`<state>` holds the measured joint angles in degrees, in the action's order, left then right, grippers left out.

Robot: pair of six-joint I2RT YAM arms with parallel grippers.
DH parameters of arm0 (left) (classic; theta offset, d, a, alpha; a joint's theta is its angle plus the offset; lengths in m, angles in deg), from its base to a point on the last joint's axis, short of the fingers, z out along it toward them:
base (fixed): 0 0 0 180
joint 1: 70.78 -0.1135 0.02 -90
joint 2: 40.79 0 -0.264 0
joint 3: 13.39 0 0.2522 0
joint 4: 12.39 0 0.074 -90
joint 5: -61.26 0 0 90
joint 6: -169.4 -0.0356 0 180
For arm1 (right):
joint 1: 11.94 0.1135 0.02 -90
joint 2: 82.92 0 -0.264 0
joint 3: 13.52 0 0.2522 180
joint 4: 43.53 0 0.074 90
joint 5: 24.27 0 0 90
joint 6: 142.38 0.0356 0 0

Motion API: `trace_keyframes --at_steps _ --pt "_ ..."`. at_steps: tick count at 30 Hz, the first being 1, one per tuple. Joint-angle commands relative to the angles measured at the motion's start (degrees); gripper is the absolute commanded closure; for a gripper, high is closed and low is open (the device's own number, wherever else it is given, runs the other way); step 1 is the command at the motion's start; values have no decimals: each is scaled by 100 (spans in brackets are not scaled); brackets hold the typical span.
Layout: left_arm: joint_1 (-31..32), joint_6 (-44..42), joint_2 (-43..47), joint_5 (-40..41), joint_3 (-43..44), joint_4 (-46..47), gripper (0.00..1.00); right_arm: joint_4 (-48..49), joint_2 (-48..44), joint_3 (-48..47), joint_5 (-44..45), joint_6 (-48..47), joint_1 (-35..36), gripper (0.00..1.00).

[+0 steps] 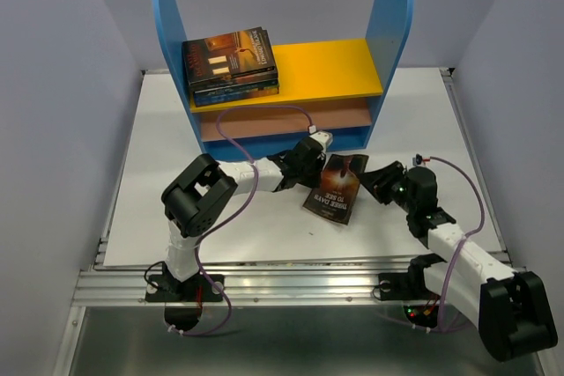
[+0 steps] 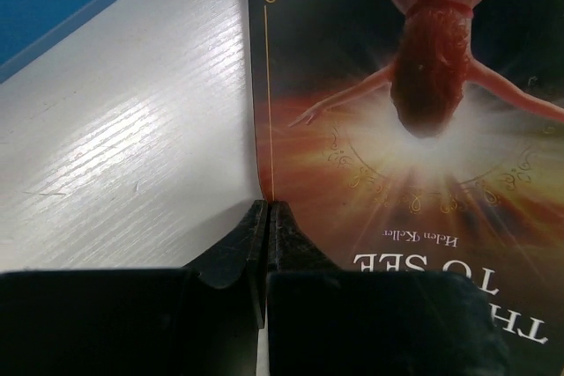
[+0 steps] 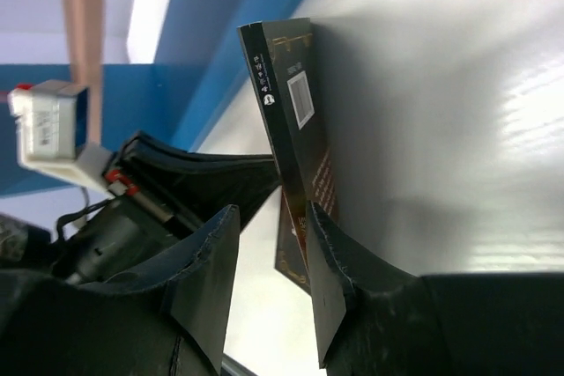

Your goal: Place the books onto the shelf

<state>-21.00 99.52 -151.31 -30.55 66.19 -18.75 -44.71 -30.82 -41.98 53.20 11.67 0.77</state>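
Book (image 3: 295, 112) edge seems raised inside right tool (image 3: 271, 217); overhead hides this.

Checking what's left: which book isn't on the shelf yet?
The Three Days to See book, tilted up off the table in front of the shelf; the other books are stacked on its yellow upper board.

The left arm (image 1: 198, 193) and right arm (image 1: 458, 248) have white links, black joints and trailing purple cables (image 1: 255, 180).
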Motion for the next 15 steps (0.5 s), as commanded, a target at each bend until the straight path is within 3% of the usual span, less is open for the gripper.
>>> trace_keyframes --at_steps 1,3,8,15 --pt "190 379 -339 -839 -78 -46 94 906 108 -305 -944 -181 240 59" --pt "199 370 -347 -839 -78 -28 94 467 239 -480 -838 -507 241 59" --pt "199 405 -391 -936 -70 33 94 598 801 -516 -1102 -700 451 59" --pt "199 414 -356 -918 -78 60 94 -210 1171 -1052 -198 -1271 1066 61"
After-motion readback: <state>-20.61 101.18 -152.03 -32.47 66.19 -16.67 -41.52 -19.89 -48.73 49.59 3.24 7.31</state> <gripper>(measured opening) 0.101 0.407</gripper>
